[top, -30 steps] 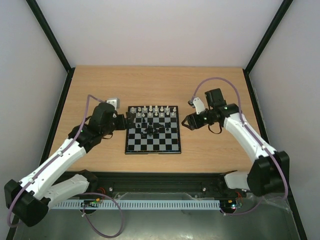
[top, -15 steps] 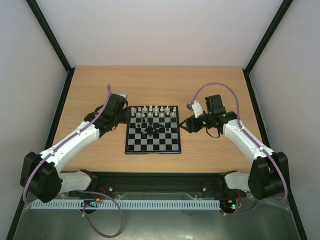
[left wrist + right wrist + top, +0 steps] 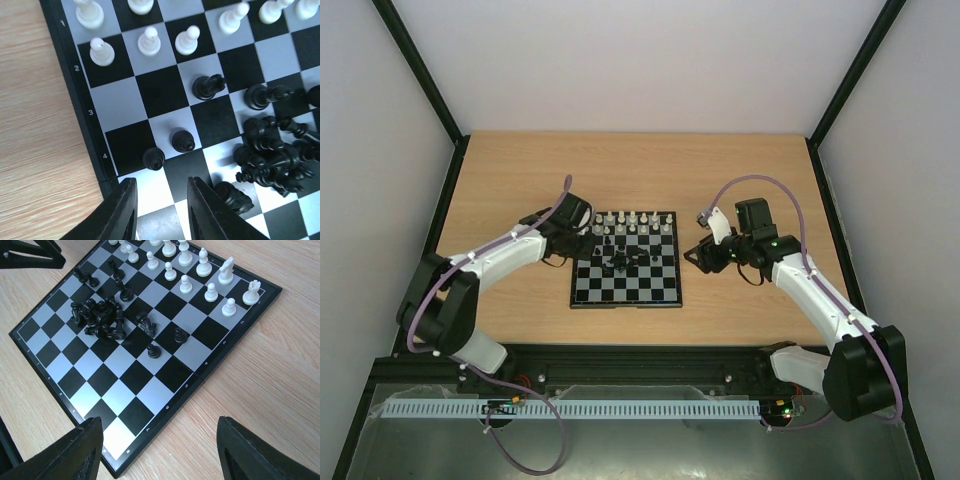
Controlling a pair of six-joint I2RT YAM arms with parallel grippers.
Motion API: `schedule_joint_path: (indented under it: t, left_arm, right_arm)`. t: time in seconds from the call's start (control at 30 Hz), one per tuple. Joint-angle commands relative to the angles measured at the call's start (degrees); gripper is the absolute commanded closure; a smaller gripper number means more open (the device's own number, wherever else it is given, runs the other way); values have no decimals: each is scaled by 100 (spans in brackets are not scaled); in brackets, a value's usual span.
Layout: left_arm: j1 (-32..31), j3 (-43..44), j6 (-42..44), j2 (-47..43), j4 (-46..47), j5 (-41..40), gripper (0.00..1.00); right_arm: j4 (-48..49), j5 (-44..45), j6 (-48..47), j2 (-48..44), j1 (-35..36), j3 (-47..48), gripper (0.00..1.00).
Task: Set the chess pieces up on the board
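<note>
Plainly, the board (image 3: 620, 290) lies mid-tabletop (image 3: 520, 170). The white pieces (image 3: 631, 222) stand upright in two rows along its 12 o'clock edge. A black heap (image 3: 623, 261) of tumbled chessmen lies near its centre, with a few black men scattered around it.

The left pincer (image 3: 580, 246) hangs over the board's 9 o'clock edge. In its wrist view the left pincer (image 3: 160, 210) is parted only narrowly, with nothing between the fingers (image 3: 122, 212). A black pawn (image 3: 154, 159) stands just at their 12 o'clock, apart from them. A second pawn (image 3: 183, 140) stands at 1 o'clock of the first. A toppled black piece (image 3: 232, 196) lies close beside the other finger, at 3 o'clock.

The right pincer (image 3: 695, 252) sits off the board's 3 o'clock edge, above bare wood. Its wrist view shows the right pincer (image 3: 160, 455) spread wide and empty. There the board's corner (image 3: 120, 470) reaches in between the fingers (image 3: 75, 450), and the heap (image 3: 100, 317) lies well off at 11 o'clock.
</note>
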Motion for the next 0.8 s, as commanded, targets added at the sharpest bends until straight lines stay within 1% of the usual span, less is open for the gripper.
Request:
schedule_joint_path:
  t: [0.0, 0.27, 0.5, 0.77]
  left_arm:
    - [34, 205, 140, 319, -132, 255, 71]
    - [34, 76, 39, 398, 119, 148, 72]
    - [51, 247, 70, 666, 135, 98, 77]
    - [87, 180, 96, 741, 252, 50, 80]
  right_arm:
    - [-42, 66, -204, 8, -17, -20, 36]
    - [-46, 86, -250, 14, -16, -51, 36]
    - [-54, 121, -271, 41, -17, -71, 36]
    - [-54, 143, -303, 86, -13, -80, 36]
